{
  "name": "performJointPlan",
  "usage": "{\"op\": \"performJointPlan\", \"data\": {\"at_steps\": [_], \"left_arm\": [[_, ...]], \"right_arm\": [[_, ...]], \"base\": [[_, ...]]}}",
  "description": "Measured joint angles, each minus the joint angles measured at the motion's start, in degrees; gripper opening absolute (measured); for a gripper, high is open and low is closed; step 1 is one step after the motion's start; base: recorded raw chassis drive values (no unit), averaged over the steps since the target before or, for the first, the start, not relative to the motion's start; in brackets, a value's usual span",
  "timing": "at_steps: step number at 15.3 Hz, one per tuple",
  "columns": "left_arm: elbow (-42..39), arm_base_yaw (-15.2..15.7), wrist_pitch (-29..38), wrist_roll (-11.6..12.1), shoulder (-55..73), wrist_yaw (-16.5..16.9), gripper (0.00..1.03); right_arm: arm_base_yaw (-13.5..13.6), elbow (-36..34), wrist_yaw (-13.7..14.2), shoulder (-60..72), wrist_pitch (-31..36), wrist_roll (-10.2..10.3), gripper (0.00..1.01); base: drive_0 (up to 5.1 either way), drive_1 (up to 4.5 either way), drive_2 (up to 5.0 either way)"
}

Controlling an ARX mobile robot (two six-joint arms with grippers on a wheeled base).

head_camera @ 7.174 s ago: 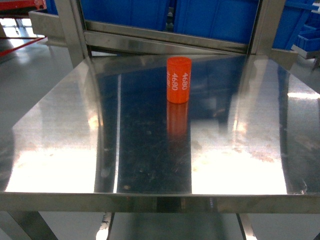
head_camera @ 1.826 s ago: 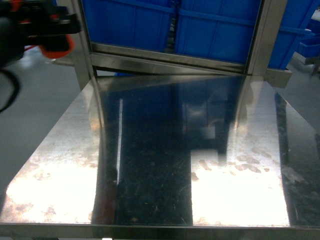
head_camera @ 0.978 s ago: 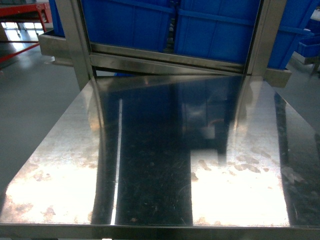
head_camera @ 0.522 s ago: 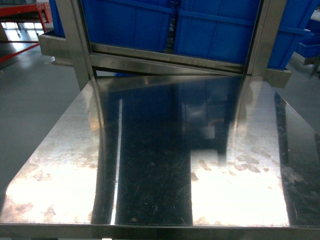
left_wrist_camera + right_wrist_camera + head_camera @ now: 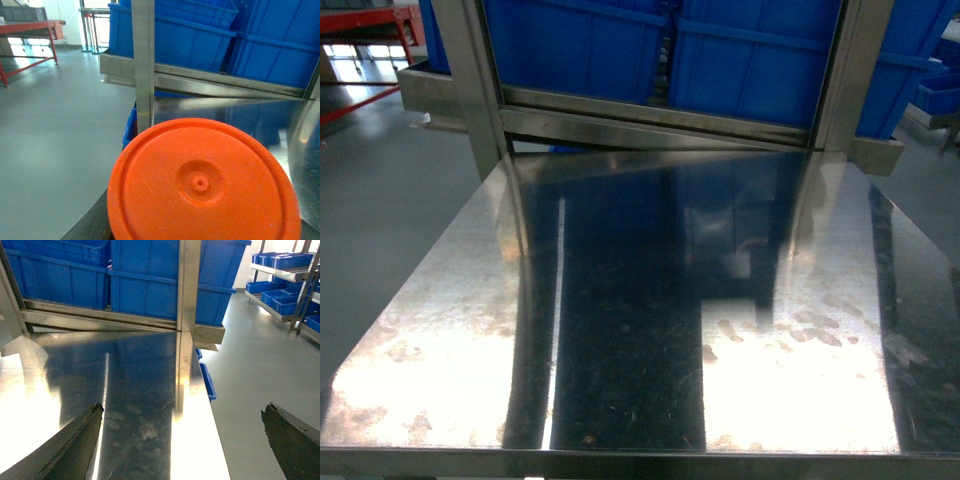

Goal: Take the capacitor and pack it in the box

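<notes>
Currently: capacitor fills the left wrist camera, right end effector apart

From the head camera I see only the steel counter [image 5: 620,300], shiny and smudged near its front edge. A row of blue bins [image 5: 740,50] sits on the rack along its far edge. Neither arm shows in this view.

On the left wrist camera, the capacitor [image 5: 202,185] takes up the whole lower part of the picture. Its round orange end face, with a small dimple at the centre, is turned straight at the lens. It sits very close to the camera, in front of the counter's left edge and far left corner. A steel upright [image 5: 142,60] of the rack stands just behind it. I cannot see its side or its print from here. Only small dark parts of the left end effector's fingers show around it, at the lower left and lower right, and that one is clamped on the capacitor.

On the right wrist camera, the right end effector [image 5: 182,410] is spread wide. Its dark fingers [image 5: 75,440] sit at the bottom left and bottom right of the picture with nothing between them. It hangs above the counter's right edge, one finger over the steel and the other over the grey floor [image 5: 250,365] beyond. More bins on shelving [image 5: 292,275] stand well off to the right.
</notes>
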Motion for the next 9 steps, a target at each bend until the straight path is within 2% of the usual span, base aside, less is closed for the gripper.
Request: {"op": "performJointPlan", "data": {"at_steps": [9], "left_arm": [[0.0, 0.0, -13.9, 0.0, -14.4, 0.0, 0.44]], "right_arm": [[0.0, 0.0, 0.0, 0.0, 0.0, 0.0, 0.98]], "base": [[0.0, 0.00, 0.0]]}}
